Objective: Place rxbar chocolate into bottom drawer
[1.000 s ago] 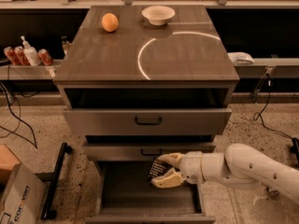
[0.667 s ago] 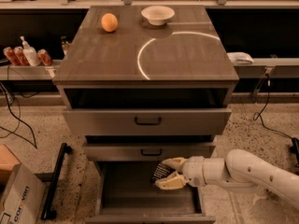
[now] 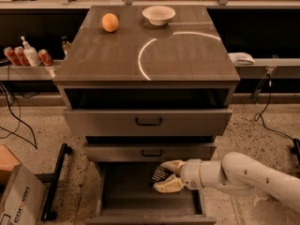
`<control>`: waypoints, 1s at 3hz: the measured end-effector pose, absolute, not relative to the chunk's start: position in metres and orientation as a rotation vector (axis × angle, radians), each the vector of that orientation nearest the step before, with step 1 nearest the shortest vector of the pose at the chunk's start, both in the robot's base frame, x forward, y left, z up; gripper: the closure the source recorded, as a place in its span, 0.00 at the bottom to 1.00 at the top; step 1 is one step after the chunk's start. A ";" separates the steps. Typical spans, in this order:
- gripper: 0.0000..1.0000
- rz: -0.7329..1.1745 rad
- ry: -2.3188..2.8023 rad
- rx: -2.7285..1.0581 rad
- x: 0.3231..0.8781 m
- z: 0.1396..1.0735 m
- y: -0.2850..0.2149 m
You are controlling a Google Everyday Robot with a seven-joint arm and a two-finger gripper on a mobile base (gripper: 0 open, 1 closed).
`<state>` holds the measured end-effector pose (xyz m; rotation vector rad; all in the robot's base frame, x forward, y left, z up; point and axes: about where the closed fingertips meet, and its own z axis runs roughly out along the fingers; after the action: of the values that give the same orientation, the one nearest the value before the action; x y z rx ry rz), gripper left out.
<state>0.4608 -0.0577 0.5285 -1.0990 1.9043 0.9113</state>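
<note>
Over the open bottom drawer (image 3: 125, 187) (at its right side), the rxbar chocolate (image 3: 161, 173) is held clamped in the tool (image 3: 160, 176).

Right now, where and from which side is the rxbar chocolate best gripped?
Pinch the rxbar chocolate across its flat faces, coming from the right: it is thin, and the gripper, over the open bottom drawer, clamps it so, left end free.
</note>
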 end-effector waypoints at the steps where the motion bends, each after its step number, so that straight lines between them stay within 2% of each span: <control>1: 1.00 0.875 1.902 -1.129 0.468 0.505 -0.046; 3: 1.00 0.886 1.907 -1.109 0.482 0.456 -0.031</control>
<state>0.4817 -0.0309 0.4564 -1.1093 1.9066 0.8855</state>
